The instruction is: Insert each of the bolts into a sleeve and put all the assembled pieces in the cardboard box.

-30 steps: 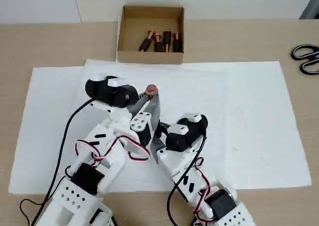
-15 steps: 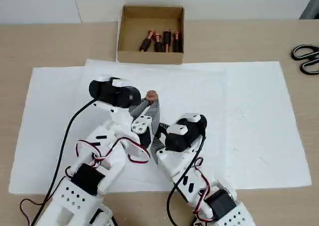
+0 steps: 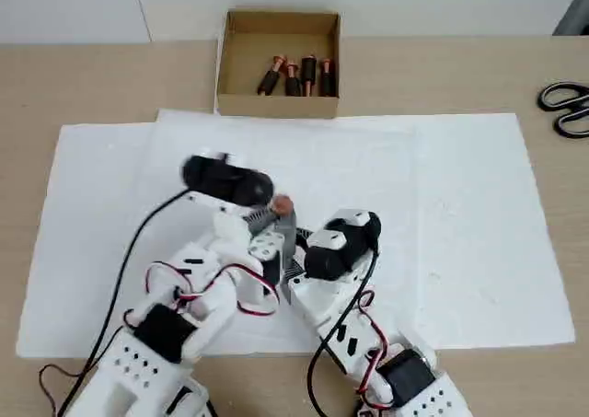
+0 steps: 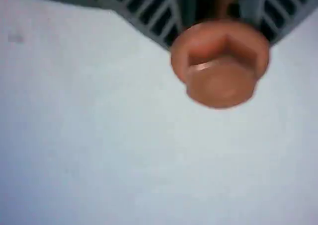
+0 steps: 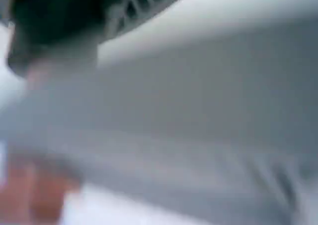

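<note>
Seeing my left hand [image 3: 278,214] clamped on a copper-coloured bolt [image 4: 220,66]. Its flanged hexagonal head pokes out past the ribbed grey fingers [image 4: 144,9], above the white paper sheet [image 3: 460,205]. Right hand [image 3: 289,262] just beside it; I cannot tell its grip. Four assembled pieces [image 3: 296,75] lie in the cardboard box [image 3: 221,67], well apart on the wooden bench [image 3: 74,76].
</note>
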`<control>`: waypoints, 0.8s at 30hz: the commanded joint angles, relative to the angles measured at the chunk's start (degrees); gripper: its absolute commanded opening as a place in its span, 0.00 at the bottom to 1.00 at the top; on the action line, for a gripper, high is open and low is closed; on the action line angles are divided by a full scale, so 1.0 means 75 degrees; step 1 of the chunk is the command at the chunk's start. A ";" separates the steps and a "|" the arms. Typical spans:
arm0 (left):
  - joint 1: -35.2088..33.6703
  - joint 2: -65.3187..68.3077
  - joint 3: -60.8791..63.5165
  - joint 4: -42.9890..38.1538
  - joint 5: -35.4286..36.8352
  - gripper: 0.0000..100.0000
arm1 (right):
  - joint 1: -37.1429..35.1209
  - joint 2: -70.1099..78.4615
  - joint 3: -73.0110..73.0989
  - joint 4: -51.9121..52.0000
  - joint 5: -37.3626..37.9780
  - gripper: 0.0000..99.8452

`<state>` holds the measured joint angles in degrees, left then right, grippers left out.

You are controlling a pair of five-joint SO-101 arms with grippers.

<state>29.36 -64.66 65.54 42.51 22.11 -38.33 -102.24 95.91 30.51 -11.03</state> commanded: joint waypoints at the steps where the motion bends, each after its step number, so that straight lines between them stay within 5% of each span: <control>1: 0.0047 -0.0094 -0.0053 0.0352 0.0047 0.01 | -0.0006 -0.0170 0.0035 -0.0182 -0.0012 0.00; 11: 0.0023 -0.0094 0.0111 0.0363 0.0023 0.01 | -0.0006 -0.0170 0.0035 -0.0170 -0.0012 0.00; 17: 0.0023 -0.0105 0.0111 0.0527 -0.0270 0.19 | -0.0006 -0.0170 0.0047 -0.0170 -0.0012 0.00; 24: -0.0047 -0.0105 -0.0662 0.1125 -0.0293 0.20 | -0.0006 -0.0158 0.0059 -0.0170 -0.0012 0.00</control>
<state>29.27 -64.75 64.75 49.10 20.70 -38.24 -102.24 95.91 30.59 -11.03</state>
